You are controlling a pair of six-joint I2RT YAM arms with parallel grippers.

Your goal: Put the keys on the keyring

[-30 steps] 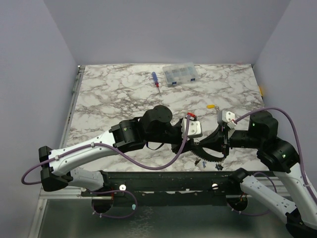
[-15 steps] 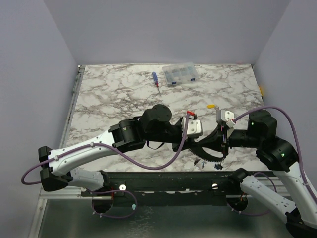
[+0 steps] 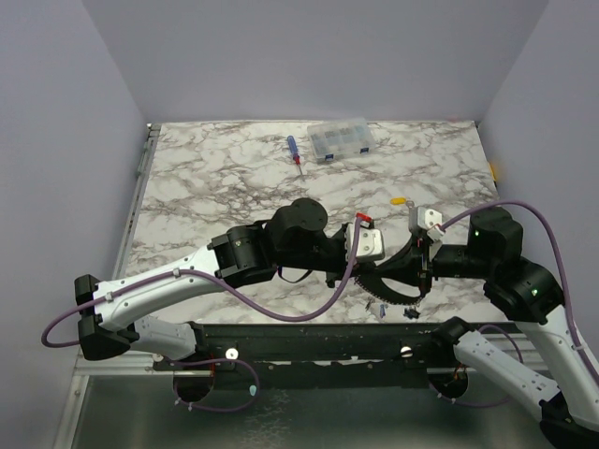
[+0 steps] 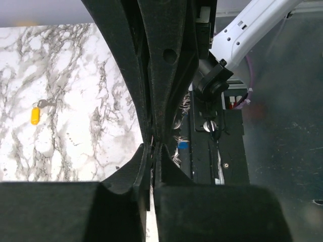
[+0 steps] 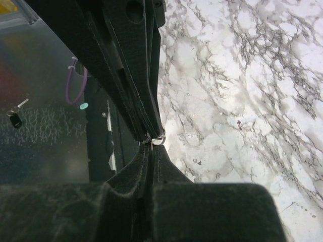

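Only the left arm has stirred since a second ago: its fingers have closed, while the right arm and the loose things on the desk (image 3: 215, 178) lie as they did.

At the far edge, left of centre, a blue-and-red screwdriver (image 3: 294, 154) lies on the marble. Just right of it sits a clear compartment box (image 3: 342, 140).

Nearer the arms, the left gripper (image 4: 153, 146) reaches across to mid-desk. Its fingers (image 4: 126, 174) are drawn almost together, with only a thin slit between them. Whether they pinch anything I cannot tell.

Their tips meet the tips of the right arm's fingers head-on. A finger of the right gripper shows from above as a dark, studded arc low between the two grippers, near the desk's front edge.

A blue-headed key (image 3: 384, 310) hangs in the air just below the arc's left part, and a black-headed key (image 3: 412, 315) just below its right part. Neither can be seen to hang on the ring. A yellow-headed key (image 3: 400, 200) lies apart, farther back on the marble.

The right gripper (image 5: 151, 143) comes in from the right. Its fingers (image 5: 126, 174) are pressed tight together. A small silvery loop peeks out at their tips, seemingly a bit of the keyring they clamp.
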